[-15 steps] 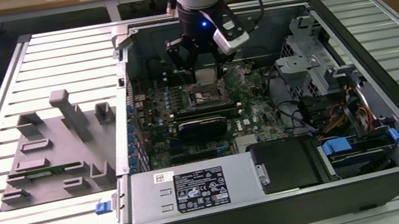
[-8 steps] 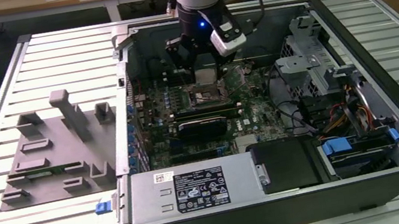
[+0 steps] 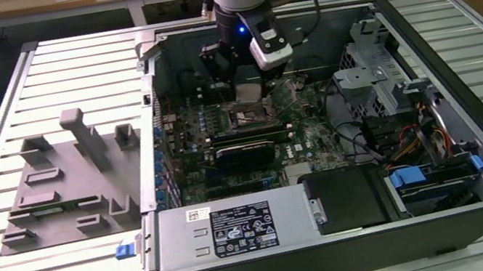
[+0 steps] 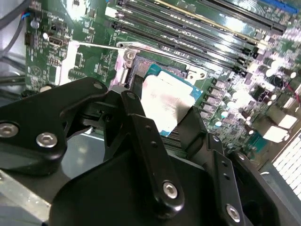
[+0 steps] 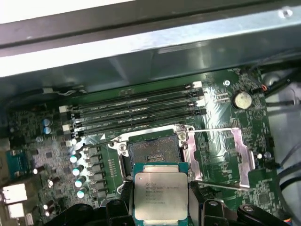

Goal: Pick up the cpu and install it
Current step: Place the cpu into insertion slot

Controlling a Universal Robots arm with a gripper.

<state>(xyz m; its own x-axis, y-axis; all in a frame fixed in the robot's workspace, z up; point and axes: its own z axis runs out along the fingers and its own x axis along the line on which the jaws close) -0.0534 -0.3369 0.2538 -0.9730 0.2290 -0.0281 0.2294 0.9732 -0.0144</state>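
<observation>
The cpu (image 5: pixel 161 193), a flat silvery square with a thin green rim, sits between the black fingers (image 4: pixel 137 110) of my gripper (image 4: pixel 165 113), which is shut on it. In both wrist views it hangs a little above the motherboard, partly over the near edge of the open socket (image 5: pixel 151 154). The socket's metal load plate (image 5: pixel 225 155) is swung open to one side. In the exterior view my gripper (image 3: pixel 250 96) reaches down inside the open computer case, just above the socket (image 3: pixel 250 116).
Memory slots (image 5: pixel 136 106) run beside the socket. The case walls, a drive cage (image 3: pixel 369 77) and cables (image 3: pixel 400 142) crowd the exterior view's right. A power supply (image 3: pixel 228 230) sits at the front. A grey fixture plate (image 3: pixel 64 187) lies on the slatted table.
</observation>
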